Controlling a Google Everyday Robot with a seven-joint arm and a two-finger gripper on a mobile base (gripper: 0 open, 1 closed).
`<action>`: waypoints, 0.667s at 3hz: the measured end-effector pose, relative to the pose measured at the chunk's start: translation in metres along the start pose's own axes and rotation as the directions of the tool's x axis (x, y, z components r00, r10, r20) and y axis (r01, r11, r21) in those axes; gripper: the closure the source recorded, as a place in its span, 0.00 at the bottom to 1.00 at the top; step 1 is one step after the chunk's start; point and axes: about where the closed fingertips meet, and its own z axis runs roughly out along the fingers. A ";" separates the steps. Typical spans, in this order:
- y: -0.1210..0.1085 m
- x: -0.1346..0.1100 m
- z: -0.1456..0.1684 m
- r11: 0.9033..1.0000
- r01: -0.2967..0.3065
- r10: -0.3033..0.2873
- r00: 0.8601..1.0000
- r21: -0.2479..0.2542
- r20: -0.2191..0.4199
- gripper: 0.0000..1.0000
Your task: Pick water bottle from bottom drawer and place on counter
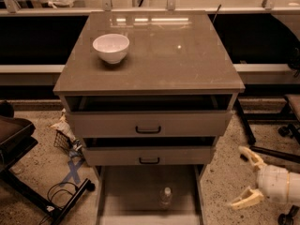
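The water bottle [165,197], clear with a white cap, stands on the floor of the pulled-out bottom drawer [126,191], right of its middle. The counter [164,55] is the glossy grey-brown top of the cabinet, with a white bowl [111,48] at its back left. My gripper [243,179] is at the lower right, beside the cabinet and to the right of the bottom drawer, apart from the bottle. Its two cream fingers [251,157] are spread wide and hold nothing.
Two upper drawers with black handles [148,129] stand partly open above the bottom drawer. A black chair base and cables [56,200] lie on the floor at left. Chair legs and a castor [283,130] are at right. A dark shelf runs behind the cabinet.
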 end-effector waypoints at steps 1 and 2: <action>0.007 0.033 0.020 1.000 0.023 -0.022 0.998 -0.002 0.060 0.00; 0.014 0.068 0.037 1.000 0.016 -0.015 0.995 -0.010 0.097 0.00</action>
